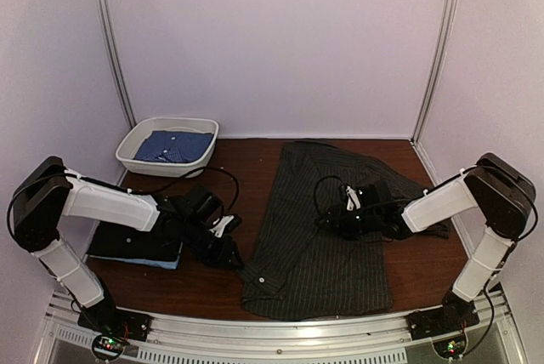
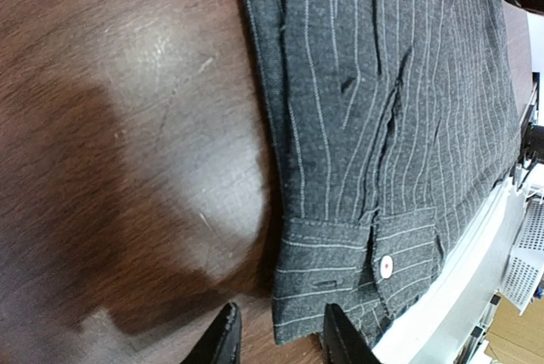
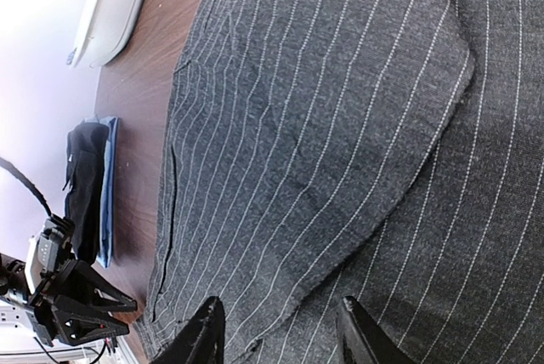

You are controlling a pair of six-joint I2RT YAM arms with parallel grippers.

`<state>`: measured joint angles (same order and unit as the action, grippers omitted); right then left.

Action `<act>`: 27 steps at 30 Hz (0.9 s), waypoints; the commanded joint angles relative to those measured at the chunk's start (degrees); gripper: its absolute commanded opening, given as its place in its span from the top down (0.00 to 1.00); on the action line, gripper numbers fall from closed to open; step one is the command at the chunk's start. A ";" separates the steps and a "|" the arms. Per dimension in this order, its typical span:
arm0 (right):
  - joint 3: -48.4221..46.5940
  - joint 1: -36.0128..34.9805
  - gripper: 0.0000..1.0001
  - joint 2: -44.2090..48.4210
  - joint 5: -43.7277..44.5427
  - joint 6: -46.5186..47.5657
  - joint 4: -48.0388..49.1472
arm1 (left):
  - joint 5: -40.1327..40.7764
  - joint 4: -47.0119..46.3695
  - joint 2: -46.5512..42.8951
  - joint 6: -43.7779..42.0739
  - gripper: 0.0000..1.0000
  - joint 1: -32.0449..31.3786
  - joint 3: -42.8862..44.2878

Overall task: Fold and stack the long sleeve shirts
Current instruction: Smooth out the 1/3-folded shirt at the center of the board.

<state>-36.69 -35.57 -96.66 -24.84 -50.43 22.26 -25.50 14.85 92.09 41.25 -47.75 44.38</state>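
From above, the charcoal pinstriped shirt [image 1: 327,236] lies spread on the brown table [image 1: 255,164], right of centre and reaching almost to the near edge. The left gripper [image 1: 234,258] is low over the table just beside the shirt's near left corner. The right gripper [image 1: 331,221] sits above the middle of the same shirt. At the far left a white tub [image 1: 136,153] holds a blue shirt [image 1: 174,146]. Near the left edge a folded black shirt [image 1: 132,241] lies on top of a light blue shirt [image 1: 166,260].

The left wrist camera looks along the pinstriped shirt's edge where it meets bare wood. Its cuff [image 2: 353,275], with a white button [image 2: 387,266], lies flat just ahead of the left fingers [image 2: 223,338]. The two fingers stand moderately apart, the cuff's end lies in line with the gap, and nothing is clamped.

The right wrist camera is filled with pinstriped cloth, a curved flap of it folded over the layer beneath. The right fingers [image 3: 204,334] are spread moderately and hang above the fabric without pinching it. To the left the tub, the black and light blue stack and the left gripper show at the frame's edge.
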 commanded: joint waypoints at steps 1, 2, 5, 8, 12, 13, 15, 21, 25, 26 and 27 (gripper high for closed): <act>0.11 0.35 0.54 -2.02 0.12 -0.89 2.92 | 0.29 0.04 0.97 0.03 0.68 -0.50 2.08; -0.11 0.37 0.54 -2.48 0.04 -1.03 3.25 | 0.29 0.41 1.13 0.01 0.70 -0.55 2.35; -0.28 0.40 0.56 -4.00 -0.06 -1.68 4.66 | 0.26 1.07 1.26 -0.12 0.79 -0.68 3.10; -1.11 0.32 0.59 -5.32 -0.28 -2.27 5.61 | -0.15 1.23 1.49 -0.12 0.82 -0.77 3.57; -2.04 0.29 0.67 -6.07 -0.17 -3.00 6.54 | -0.84 1.87 1.88 -0.12 0.85 -0.93 4.64; -2.50 0.28 0.70 -6.06 0.06 -2.82 6.05 | -0.91 2.07 1.86 -0.12 0.86 -0.99 4.87; -4.21 0.40 0.74 -5.86 0.87 -1.70 3.61 | -1.14 2.30 2.03 -0.21 0.86 -0.99 5.32; -6.77 0.37 0.95 -4.95 3.27 1.31 -2.39 | -1.14 4.43 2.22 -0.71 0.87 -1.12 6.41; -6.50 0.43 1.00 -4.14 4.64 2.37 -4.51 | -1.27 5.00 1.87 -0.81 0.88 -1.18 6.60; -6.47 0.51 1.00 -3.91 5.09 2.70 -4.97 | -1.36 4.99 1.86 -0.75 0.88 -1.27 6.76; -6.46 0.52 1.00 -3.70 5.52 3.02 -5.87 | -1.55 5.01 1.91 -0.52 0.89 -1.34 6.84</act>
<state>-42.72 -35.55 -102.30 -22.52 -49.47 20.32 -26.00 18.94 93.86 41.45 -48.51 49.45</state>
